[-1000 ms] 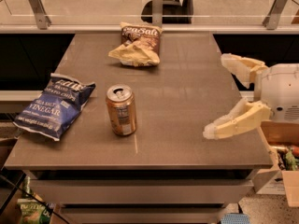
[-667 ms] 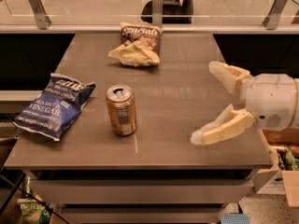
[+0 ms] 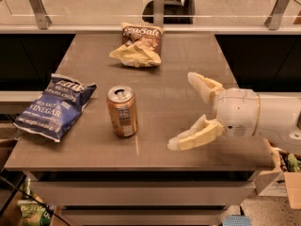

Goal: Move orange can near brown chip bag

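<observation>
Orange can (image 3: 122, 111): stood upright at centre-left on the counter (image 3: 188, 55), well apart from brown chip bag (image 3: 139, 44) at upper centre. Hovered at centre-right as tool (image 3: 181, 111), spread wide, empty. Judged as approach step; next called for reaching leftward and clasping the can.

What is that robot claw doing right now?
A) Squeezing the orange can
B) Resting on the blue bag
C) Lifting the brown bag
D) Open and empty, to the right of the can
D: the gripper is spread wide with nothing between its fingers, clear of the can and to its right in the view.
</observation>
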`<state>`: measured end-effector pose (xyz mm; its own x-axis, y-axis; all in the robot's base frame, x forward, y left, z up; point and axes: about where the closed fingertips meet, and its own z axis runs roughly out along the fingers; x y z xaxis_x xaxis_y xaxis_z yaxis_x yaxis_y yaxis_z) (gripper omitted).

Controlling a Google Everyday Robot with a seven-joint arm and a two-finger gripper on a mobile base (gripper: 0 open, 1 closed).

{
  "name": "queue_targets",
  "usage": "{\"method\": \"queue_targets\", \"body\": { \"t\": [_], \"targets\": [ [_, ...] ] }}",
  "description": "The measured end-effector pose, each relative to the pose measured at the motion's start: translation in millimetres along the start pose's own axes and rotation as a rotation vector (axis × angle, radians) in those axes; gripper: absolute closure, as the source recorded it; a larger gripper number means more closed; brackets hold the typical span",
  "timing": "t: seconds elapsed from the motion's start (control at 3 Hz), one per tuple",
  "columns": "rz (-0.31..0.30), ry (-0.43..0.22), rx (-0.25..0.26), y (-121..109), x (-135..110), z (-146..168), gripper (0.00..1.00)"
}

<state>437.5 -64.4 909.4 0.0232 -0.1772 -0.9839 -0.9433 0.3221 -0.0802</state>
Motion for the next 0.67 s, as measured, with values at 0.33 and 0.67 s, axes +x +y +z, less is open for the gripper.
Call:
{"method": "queue_targets", "body": {
  "t": [0.33,0.67],
  "targets": [
    [0.008,-0.038,-0.027,-5,8,25,0.00],
    [0.012,-0.053,-0.065,-9,9,49,0.00]
  ]
}}
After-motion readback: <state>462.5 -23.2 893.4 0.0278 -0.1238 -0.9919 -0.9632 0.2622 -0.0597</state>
